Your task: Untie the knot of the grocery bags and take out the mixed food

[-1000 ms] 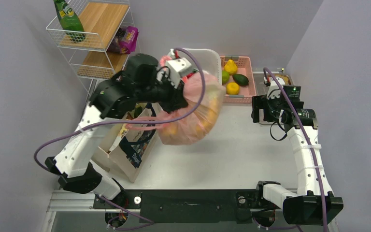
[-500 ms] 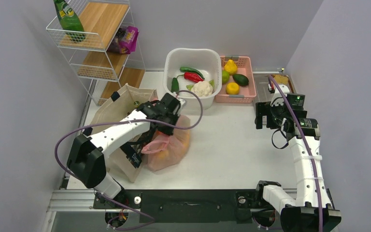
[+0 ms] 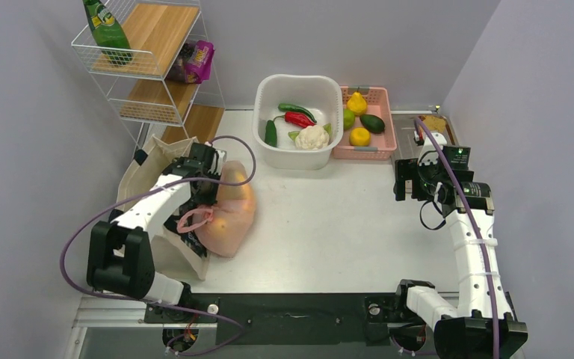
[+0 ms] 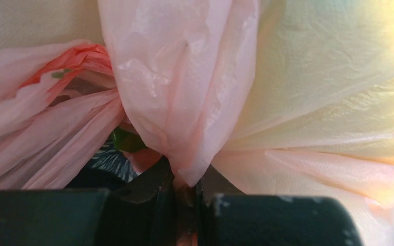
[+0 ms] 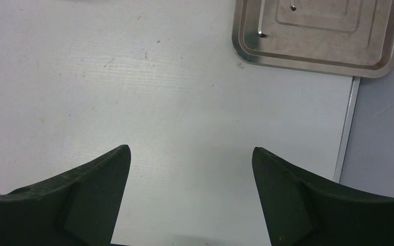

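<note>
The thin pink plastic bag lies on the table against the beige canvas tote. Orange and yellow food shows dimly through its skin. My left gripper sits at the bag's top, shut on a fold of pink plastic. The folds narrow right into the jaws, and redder plastic is bunched to the left. One pink handle loop sticks out to the left. A bit of green peeks out beneath the folds. My right gripper hangs open over bare table at the right, holding nothing.
A white basin with cauliflower and red pepper stands at the back, with a pink basket of fruit beside it. A wire shelf at back left holds a green bottle and a purple packet. A metal tray lies ahead of the right gripper.
My left arm has brought the pink bag down from the air near the basin, leftward, and it now rests on the table beside the tote. The right arm has barely shifted.
</note>
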`<state>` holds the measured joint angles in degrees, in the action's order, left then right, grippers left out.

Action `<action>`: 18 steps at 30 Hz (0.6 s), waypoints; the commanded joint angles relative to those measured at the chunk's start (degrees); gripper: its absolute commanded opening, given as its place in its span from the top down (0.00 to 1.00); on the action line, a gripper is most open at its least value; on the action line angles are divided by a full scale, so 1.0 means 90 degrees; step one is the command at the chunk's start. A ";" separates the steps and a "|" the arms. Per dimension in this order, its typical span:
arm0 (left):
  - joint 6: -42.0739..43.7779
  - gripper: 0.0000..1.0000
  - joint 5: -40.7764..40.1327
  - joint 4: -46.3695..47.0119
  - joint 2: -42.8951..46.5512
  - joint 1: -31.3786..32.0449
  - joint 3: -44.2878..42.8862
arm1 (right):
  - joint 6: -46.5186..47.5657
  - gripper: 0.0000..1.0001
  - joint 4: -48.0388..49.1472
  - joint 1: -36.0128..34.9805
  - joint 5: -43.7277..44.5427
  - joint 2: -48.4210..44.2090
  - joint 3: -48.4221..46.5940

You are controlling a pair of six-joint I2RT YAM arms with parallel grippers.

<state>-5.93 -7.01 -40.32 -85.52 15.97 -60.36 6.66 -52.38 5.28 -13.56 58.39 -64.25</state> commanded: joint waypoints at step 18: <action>0.4760 1.00 -0.0244 -0.0881 -0.0442 -0.3016 -0.0457 | -0.0133 0.16 0.0124 0.0040 -0.0069 0.0068 -0.0159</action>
<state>35.68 -10.57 -42.35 -87.85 -9.13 -59.88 6.28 -52.38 5.28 -13.96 59.05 -64.27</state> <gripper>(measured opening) 0.088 0.836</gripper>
